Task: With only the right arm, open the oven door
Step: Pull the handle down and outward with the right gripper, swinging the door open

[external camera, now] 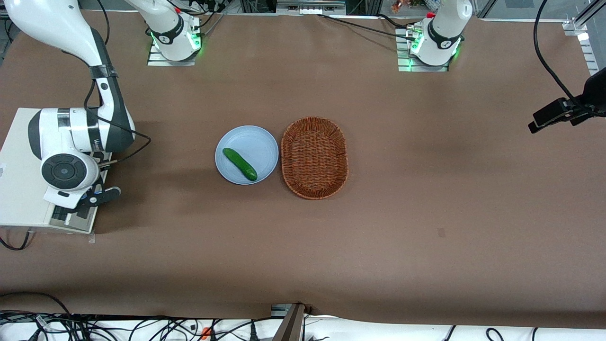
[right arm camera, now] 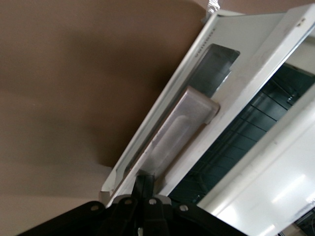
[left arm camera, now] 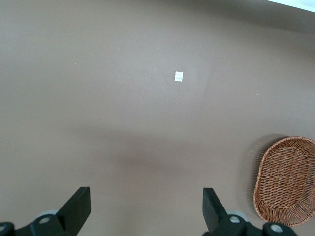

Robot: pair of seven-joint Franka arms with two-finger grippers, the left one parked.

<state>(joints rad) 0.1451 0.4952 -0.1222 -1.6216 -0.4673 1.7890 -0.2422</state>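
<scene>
The cream-white toaster oven [external camera: 19, 180] stands at the working arm's end of the table. The right arm [external camera: 71, 142] bends down over it, and its gripper [external camera: 94, 198] is at the oven's front edge, above the oven door [external camera: 71, 221]. In the right wrist view the oven door [right arm camera: 246, 54] stands partly open: a gap shows the dark wire rack [right arm camera: 236, 142] inside. The gripper [right arm camera: 145, 179] has its fingers pressed together at one end of the silver bar handle [right arm camera: 182, 128], touching it. Nothing shows between them.
A light blue plate [external camera: 258, 142] with a green cucumber [external camera: 239, 164] lies mid-table. A brown wicker basket [external camera: 314, 156] sits beside it and also shows in the left wrist view [left arm camera: 288, 179]. A small white tag [left arm camera: 178, 76] lies on the brown table cover.
</scene>
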